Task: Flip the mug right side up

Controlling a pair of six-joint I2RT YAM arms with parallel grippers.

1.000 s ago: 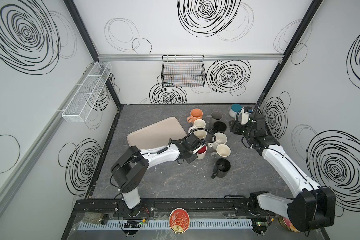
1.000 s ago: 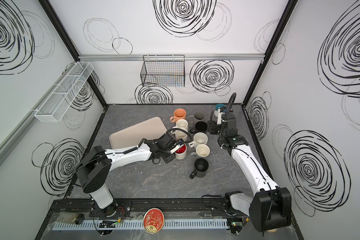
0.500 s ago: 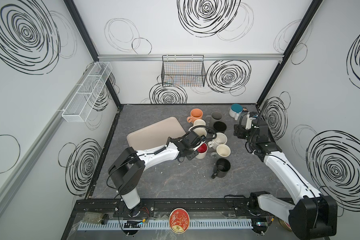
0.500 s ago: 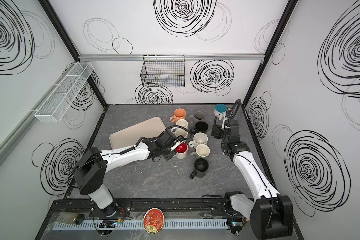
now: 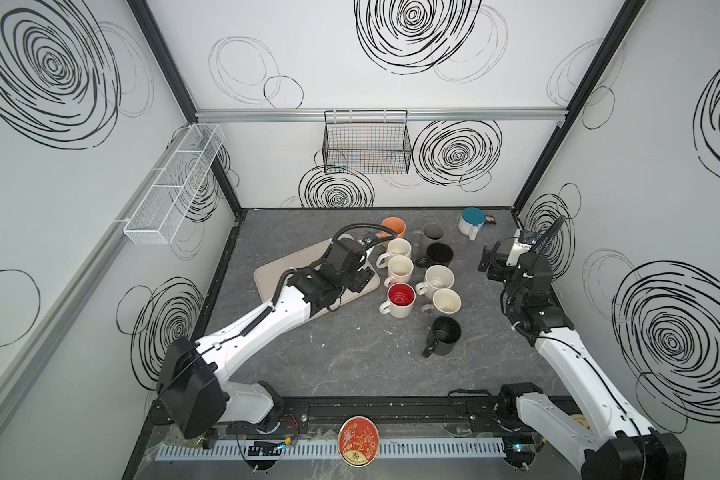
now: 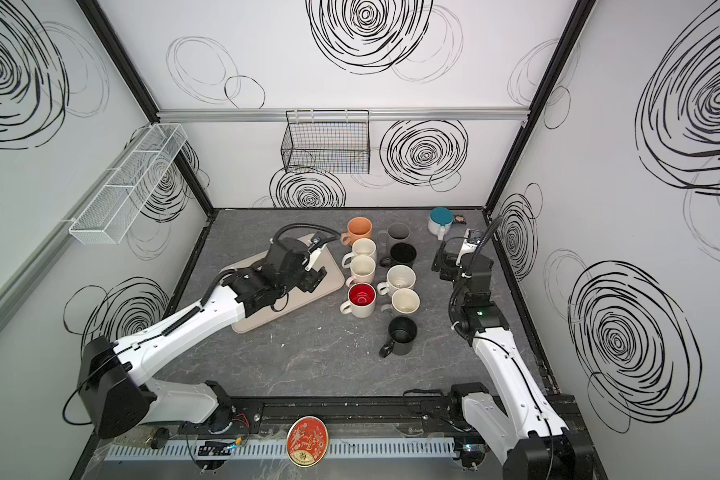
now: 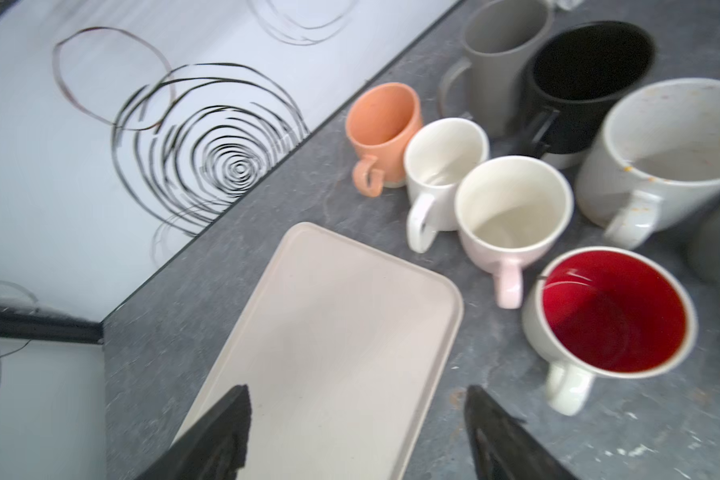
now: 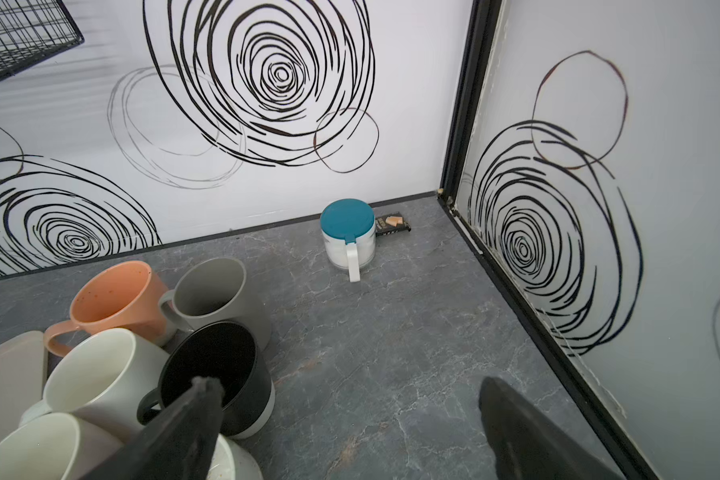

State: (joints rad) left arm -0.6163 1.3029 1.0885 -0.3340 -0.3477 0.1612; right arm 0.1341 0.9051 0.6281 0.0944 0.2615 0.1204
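Standing mug: the red-lined mug (image 5: 400, 297) (image 6: 361, 297) (image 7: 612, 311) sits mouth up on the grey table (image 5: 350, 353). Its handle points front-left, and it is just beside the near right corner of the tray (image 5: 292, 262) (image 7: 329, 332).
Left side: the left gripper (image 5: 361, 279) (image 6: 313, 279) (image 7: 358, 432) hangs over the tray's right edge with its fingers spread wide and nothing between them. It is near the red-lined mug but apart from it.
Right side: the right gripper (image 5: 488, 264) (image 6: 442, 262) (image 8: 346, 399) is spread wide and empty. It is close to the right wall and well apart from the red-lined mug.
Cluster: the orange mug (image 5: 393, 226) (image 7: 381, 120), grey mug (image 5: 433, 232) (image 8: 211, 297) and black mug (image 5: 439, 253) (image 8: 213, 370) stand at the back. Four pale mugs stand around them and a second black mug (image 5: 445, 332) stands at the front. All are mouth up.
Back corner: a teal-topped pot (image 5: 471, 218) (image 8: 347, 224) stands alone, just beside a small dark packet (image 8: 393, 224).
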